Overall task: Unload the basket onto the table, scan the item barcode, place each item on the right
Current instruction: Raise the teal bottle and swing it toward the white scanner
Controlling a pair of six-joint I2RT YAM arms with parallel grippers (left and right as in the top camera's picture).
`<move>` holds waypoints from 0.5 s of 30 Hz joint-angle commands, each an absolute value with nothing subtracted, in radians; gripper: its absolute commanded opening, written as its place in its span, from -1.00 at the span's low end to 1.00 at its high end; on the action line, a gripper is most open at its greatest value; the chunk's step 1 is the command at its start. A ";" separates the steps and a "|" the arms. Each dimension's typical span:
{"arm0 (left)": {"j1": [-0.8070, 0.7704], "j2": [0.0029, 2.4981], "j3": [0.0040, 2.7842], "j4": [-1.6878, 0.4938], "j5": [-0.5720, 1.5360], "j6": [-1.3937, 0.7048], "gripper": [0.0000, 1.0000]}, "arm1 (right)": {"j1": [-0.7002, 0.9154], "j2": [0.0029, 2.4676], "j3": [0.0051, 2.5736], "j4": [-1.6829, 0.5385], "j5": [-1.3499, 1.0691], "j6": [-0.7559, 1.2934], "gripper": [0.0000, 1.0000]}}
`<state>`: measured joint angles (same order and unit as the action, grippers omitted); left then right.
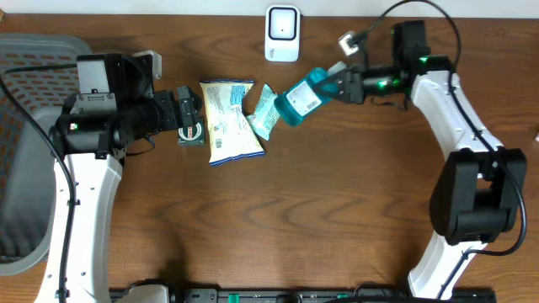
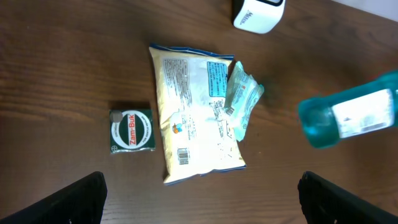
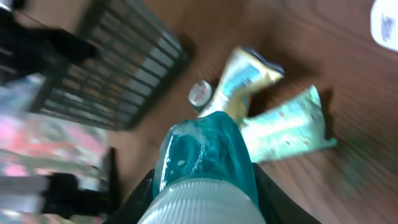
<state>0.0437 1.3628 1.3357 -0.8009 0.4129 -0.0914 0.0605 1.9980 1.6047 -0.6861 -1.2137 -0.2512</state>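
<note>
The right pincer (image 1: pixel 341 84) gripped the bottle (image 1: pixel 301 97) by its cap end, raised off the worktop (image 1: pixel 278 219) near the scanner (image 1: pixel 282 34), probably so its label stayed clear for scanning, while the left pincer (image 1: pixel 192 116) hung wide open, empty.

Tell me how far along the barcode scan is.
Done: the right gripper holds the teal bottle clear of the table. In hand: the bottle hangs tilted beside the white scanner. Left: presenting its barcode to the scanner; whether it has read, I cannot tell. The left gripper is open and empty.
</note>
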 commanded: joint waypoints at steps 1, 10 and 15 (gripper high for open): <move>0.043 1.365 1.337 -0.800 0.406 -0.075 0.95 | 0.042 1.993 1.638 -0.650 -1.455 -0.106 -0.95; 0.043 1.365 1.337 -0.801 0.406 -0.075 0.96 | 0.039 1.993 1.638 -0.484 -1.499 0.345 -0.87; 0.043 1.365 1.337 -0.801 0.406 -0.075 0.95 | 0.041 1.993 1.638 -0.456 -1.518 0.346 -0.97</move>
